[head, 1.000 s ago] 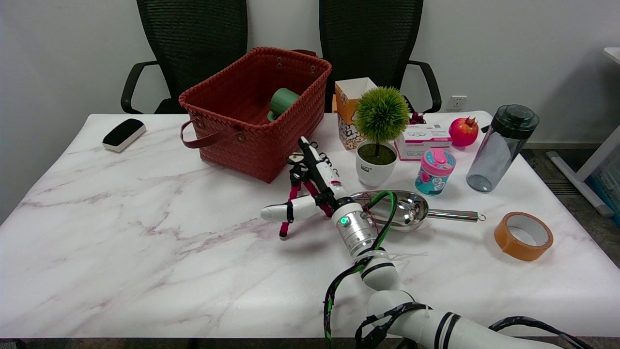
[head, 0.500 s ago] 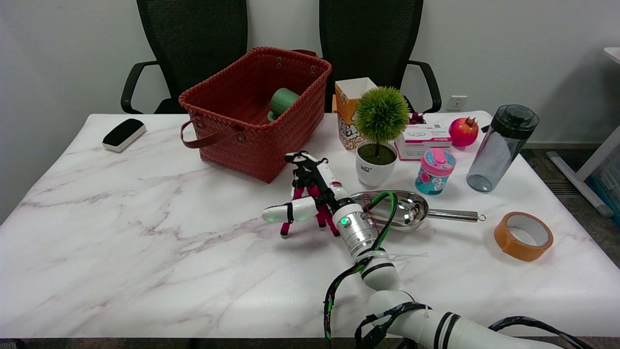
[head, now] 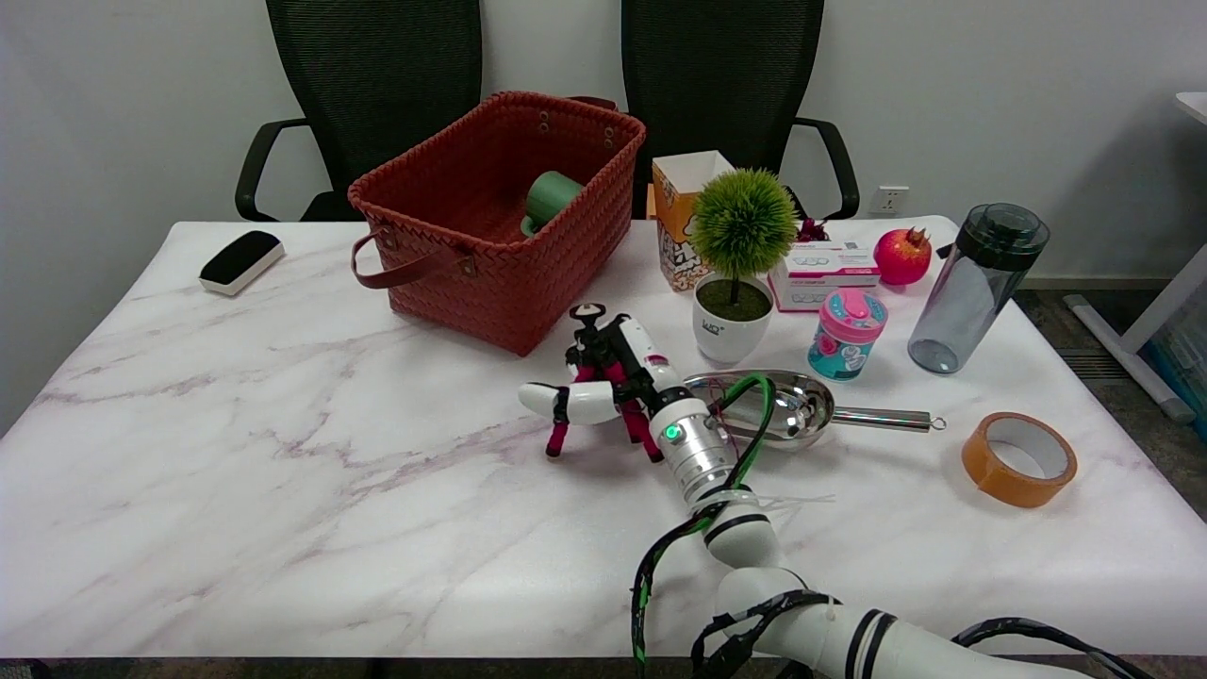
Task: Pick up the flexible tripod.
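Head view: flexible tripod (head: 596,382) at frame centre, pink-black legs on marble table (head: 283,490). Right hand (head: 618,377) closed around tripod, thumb across front. Red basket (head: 500,212) just above; steel scoop (head: 801,407) to right.

The scene was evenly and brightly lit from overhead, with no harsh contrast. The black-and-white right hand (head: 613,377) cast a faint, soft-edged shadow on the white marble-patterned table (head: 283,471) just below and beside it. To the hand's right, the shiny steel scoop (head: 801,407) carried bright specular glare and mirrored the arm's green cable. Beyond the hand, the woven red-brown basket (head: 490,245) had a dim interior. Focus was sharp across the table; the far wall looked slightly soft. Edge distortion was slight.
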Robot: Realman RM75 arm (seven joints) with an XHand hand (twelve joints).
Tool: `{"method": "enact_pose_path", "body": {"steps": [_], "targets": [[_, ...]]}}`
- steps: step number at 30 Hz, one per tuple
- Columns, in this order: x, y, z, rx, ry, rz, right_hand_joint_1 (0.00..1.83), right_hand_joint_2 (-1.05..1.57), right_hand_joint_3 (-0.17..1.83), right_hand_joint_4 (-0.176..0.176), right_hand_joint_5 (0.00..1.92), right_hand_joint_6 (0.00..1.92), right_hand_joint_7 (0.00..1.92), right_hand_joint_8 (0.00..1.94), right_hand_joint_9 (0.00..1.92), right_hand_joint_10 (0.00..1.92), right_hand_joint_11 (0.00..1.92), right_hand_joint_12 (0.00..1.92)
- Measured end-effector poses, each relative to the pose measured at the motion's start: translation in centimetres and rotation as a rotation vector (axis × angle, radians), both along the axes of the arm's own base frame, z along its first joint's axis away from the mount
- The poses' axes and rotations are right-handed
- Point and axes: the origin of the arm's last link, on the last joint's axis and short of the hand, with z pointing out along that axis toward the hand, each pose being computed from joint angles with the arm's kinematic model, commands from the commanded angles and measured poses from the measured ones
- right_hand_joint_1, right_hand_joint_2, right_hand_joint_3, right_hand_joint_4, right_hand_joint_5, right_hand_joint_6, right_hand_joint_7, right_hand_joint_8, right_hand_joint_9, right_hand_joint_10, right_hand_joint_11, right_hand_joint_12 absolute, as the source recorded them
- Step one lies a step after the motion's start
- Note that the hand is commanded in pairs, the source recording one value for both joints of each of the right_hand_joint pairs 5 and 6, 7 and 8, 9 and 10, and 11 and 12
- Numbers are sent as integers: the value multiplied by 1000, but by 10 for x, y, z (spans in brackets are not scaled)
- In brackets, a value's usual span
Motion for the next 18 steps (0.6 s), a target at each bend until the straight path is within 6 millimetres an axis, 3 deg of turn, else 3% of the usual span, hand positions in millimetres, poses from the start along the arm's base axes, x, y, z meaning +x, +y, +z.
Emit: {"method": "enact_pose_path", "body": {"steps": [5,18], "targets": [[1,1,0,-6,0,10,1133,208,664,0,1862,1862,1920,1920,1920,1920,1920,1920],[7,4,0,-25,6,55,1177,234,782,0,1862,1862,1920,1920,1852,1852,1920,1920]]}}
